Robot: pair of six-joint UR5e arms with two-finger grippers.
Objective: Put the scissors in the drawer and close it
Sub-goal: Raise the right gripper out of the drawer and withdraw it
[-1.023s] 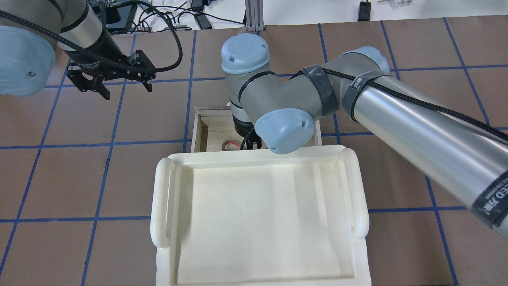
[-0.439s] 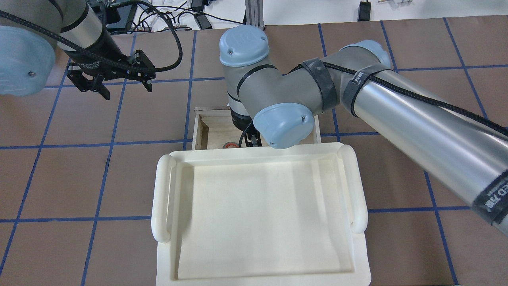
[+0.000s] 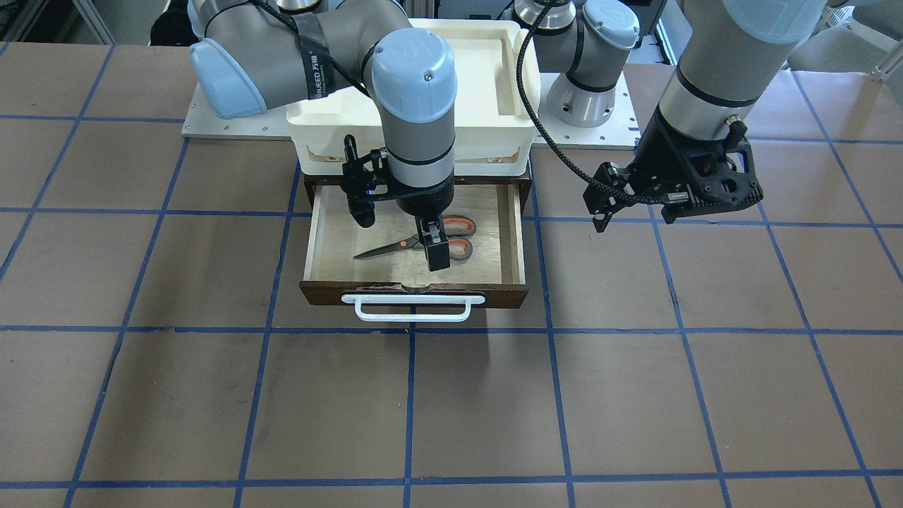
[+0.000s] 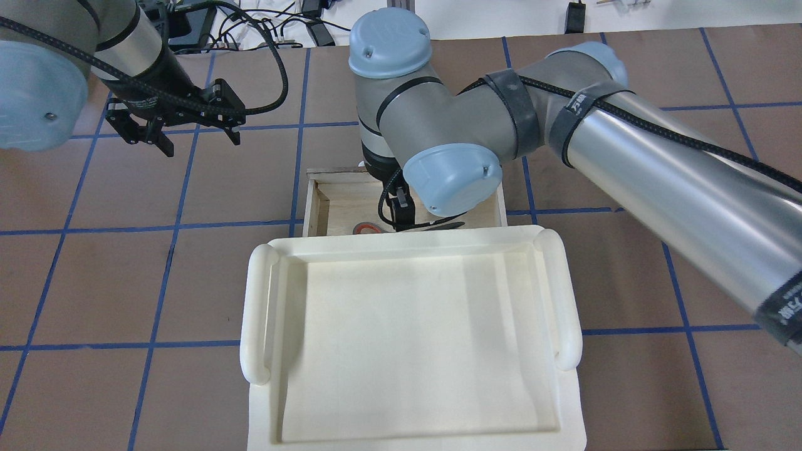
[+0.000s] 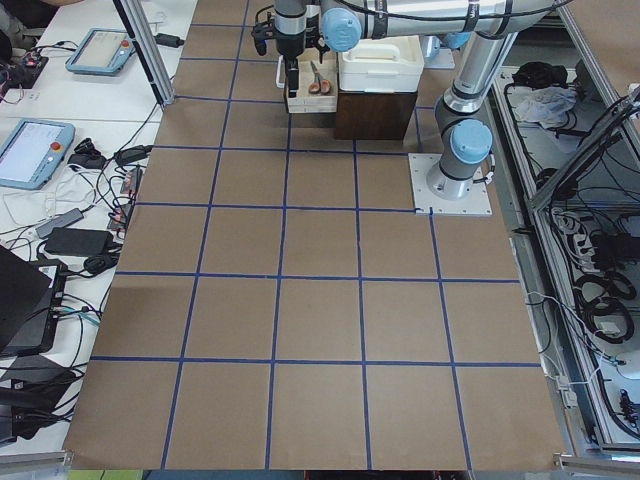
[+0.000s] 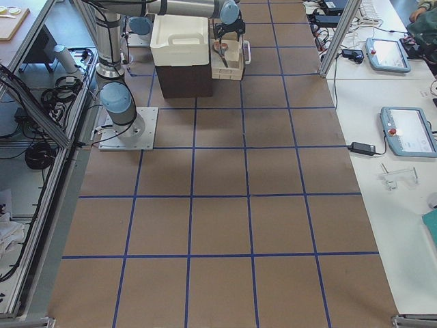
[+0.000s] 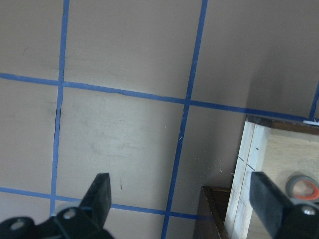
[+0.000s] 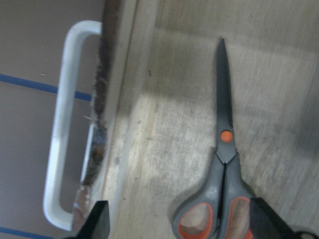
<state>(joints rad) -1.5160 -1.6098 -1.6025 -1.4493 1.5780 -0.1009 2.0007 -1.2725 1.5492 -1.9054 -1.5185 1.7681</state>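
Observation:
The scissors [image 3: 392, 248] lie flat on the pale floor of the open drawer [image 3: 494, 293], blades toward the view's left and orange-lined loops to the right. They also show in the right wrist view [image 8: 227, 149] and the overhead view [image 4: 366, 227]. My right gripper [image 3: 399, 229] hangs over them inside the drawer, jaws wide open and empty; one finger [image 4: 401, 212] shows in the overhead view. The drawer's white bar handle [image 3: 413, 308] also shows in the right wrist view [image 8: 62, 134]. My left gripper [image 4: 200, 143] is open and empty above the table, to the drawer's side, also seen in the left wrist view [image 7: 184, 199].
A white plastic tray [image 4: 257, 313] sits on top of the dark cabinet [image 5: 375, 112] that the drawer slides out of. The brown table has a blue tape grid [image 3: 413, 395]. Cables and devices lie beyond the far table edge [image 4: 276, 25].
My right wrist has risen and shifted toward the drawer's front; the scissors' blade now shows beside it on the drawer floor. The left arm has not moved.

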